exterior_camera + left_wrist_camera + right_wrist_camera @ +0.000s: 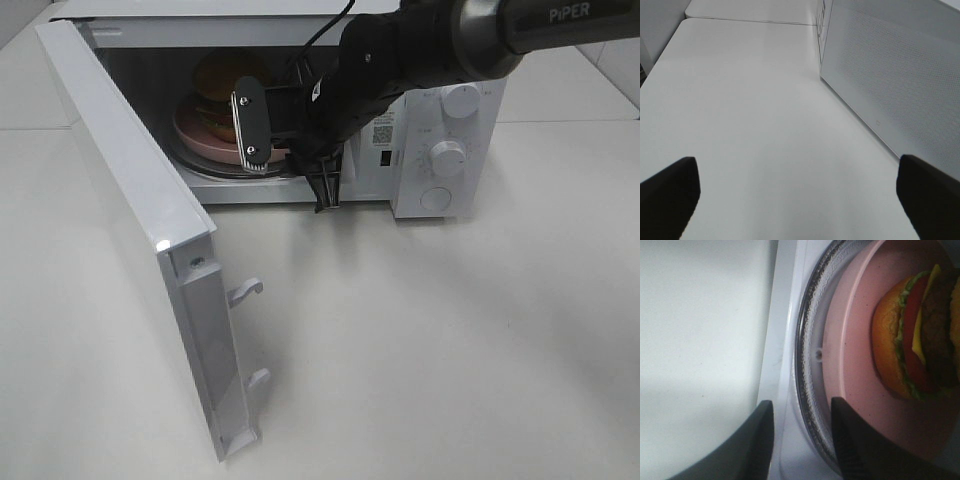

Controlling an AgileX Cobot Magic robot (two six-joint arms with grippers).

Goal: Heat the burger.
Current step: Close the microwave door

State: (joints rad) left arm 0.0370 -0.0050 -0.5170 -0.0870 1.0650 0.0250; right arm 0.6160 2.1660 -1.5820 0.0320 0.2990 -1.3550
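The burger (222,82) stands on a pink plate (192,132) on the glass turntable (215,165) inside the open microwave (410,200). From the right wrist, the burger (907,340) shows its bun, tomato, cheese and patty, set well in from the plate's (852,350) rim. My right gripper (325,190) hangs at the front sill of the oven cavity. Its fingers (757,445) stand apart in the right wrist view, the gripper (800,440) holding nothing, only sill and turntable rim (807,370) in the gap. My left gripper (800,200) is wide open over bare table.
The microwave door (140,220) is swung out toward the front left, latch hooks (245,290) sticking out. Control knobs (447,155) sit on the oven's right panel. A white perforated panel (890,75) stands close beside the left gripper. White table (450,350) surrounds the oven.
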